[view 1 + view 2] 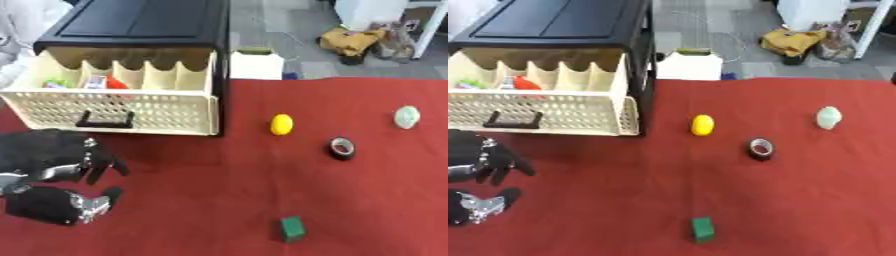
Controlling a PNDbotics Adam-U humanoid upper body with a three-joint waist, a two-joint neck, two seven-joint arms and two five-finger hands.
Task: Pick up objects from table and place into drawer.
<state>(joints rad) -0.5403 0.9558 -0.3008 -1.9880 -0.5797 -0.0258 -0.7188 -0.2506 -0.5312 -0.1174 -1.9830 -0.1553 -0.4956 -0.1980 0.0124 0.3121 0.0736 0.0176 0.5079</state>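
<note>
The cream perforated drawer (114,107) stands pulled out of a black cabinet (140,25) at the upper left. Red, green and white items (96,82) lie in its left compartments. On the red tablecloth lie a yellow oval object (281,124), a black tape roll (341,148), a pale green roundish object (406,117) and a small green block (292,228). My left hand (61,165) hovers at the lower left, just in front of the drawer handle (105,122). Its fingers are relaxed, apart from the thumb, with nothing between them. My right hand does not show.
A white box (256,65) sits behind the table beside the cabinet. Bags and clutter (354,42) lie on the floor at the far right. Bare red cloth (201,200) spreads between my left hand and the green block.
</note>
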